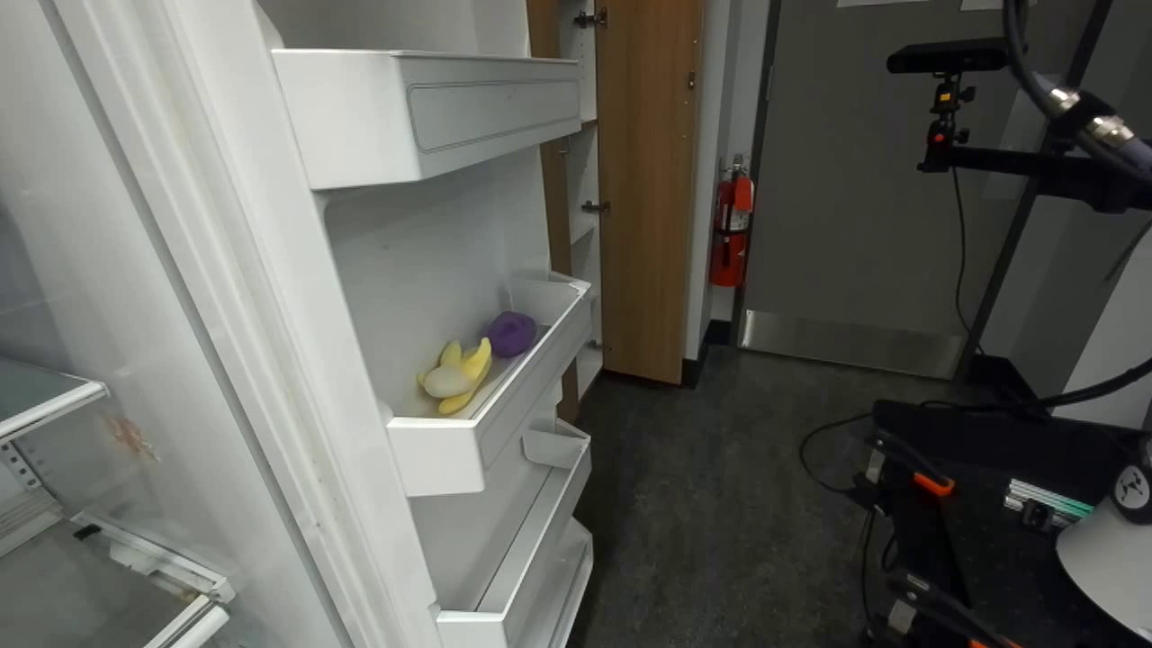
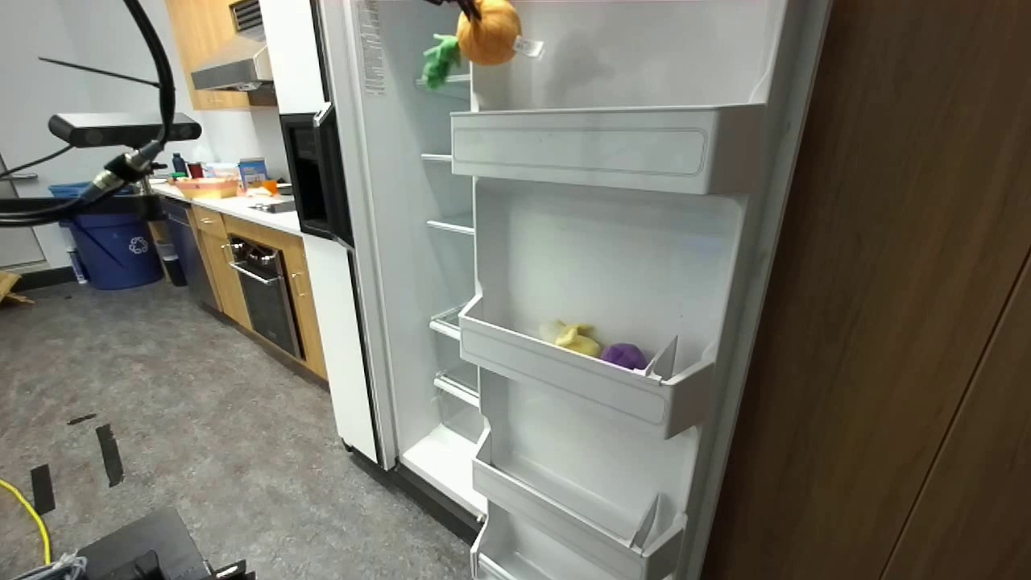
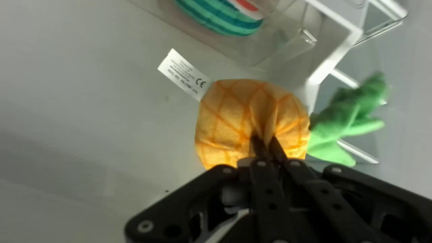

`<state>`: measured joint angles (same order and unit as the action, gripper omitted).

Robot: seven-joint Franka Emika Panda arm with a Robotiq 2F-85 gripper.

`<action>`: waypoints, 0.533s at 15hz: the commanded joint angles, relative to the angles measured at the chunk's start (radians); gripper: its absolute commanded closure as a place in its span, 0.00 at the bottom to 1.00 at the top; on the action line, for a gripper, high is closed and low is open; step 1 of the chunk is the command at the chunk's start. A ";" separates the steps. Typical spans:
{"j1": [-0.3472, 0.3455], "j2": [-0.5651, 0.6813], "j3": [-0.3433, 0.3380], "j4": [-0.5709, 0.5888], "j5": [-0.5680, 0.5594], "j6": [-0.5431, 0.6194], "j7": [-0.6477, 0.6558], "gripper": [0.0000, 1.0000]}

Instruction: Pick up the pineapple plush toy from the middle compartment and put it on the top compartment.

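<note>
The pineapple plush toy [image 3: 226, 114], with an orange body and a green leafy tuft, hangs from my gripper [image 3: 265, 141]. The fingers are shut on a pinched fold of its body. In an exterior view the toy [image 2: 489, 32] is in the air above the left end of the top compartment [image 2: 580, 149], its tuft hanging down to the left. Only the dark fingertips [image 2: 465, 8] show there. The top compartment also shows in an exterior view [image 1: 495, 103]. The middle compartment [image 2: 556, 374], lower on the door, also shows in an exterior view [image 1: 535, 378].
The middle compartment holds a yellow banana-shaped toy [image 1: 459, 373] and a purple item [image 1: 511, 334]. Lower bins [image 2: 564, 503] sit beneath it. In the wrist view a teal-striped thing [image 3: 219, 17] lies behind a clear wall. Fridge shelves [image 2: 451, 227] stand left of the door.
</note>
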<state>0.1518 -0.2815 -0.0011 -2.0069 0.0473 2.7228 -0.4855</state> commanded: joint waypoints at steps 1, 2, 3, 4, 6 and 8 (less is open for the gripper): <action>-0.104 0.084 0.016 0.050 -0.142 0.131 0.165 0.99; -0.135 0.105 0.020 0.053 -0.190 0.161 0.217 0.99; -0.168 0.124 0.031 0.059 -0.233 0.163 0.262 0.99; -0.189 0.138 0.035 0.057 -0.281 0.175 0.305 0.99; -0.209 0.158 0.041 0.055 -0.360 0.143 0.359 0.99; -0.197 0.167 0.046 0.047 -0.394 0.124 0.389 0.70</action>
<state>-0.0332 -0.1357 0.0171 -1.9843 -0.2845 2.8758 -0.1573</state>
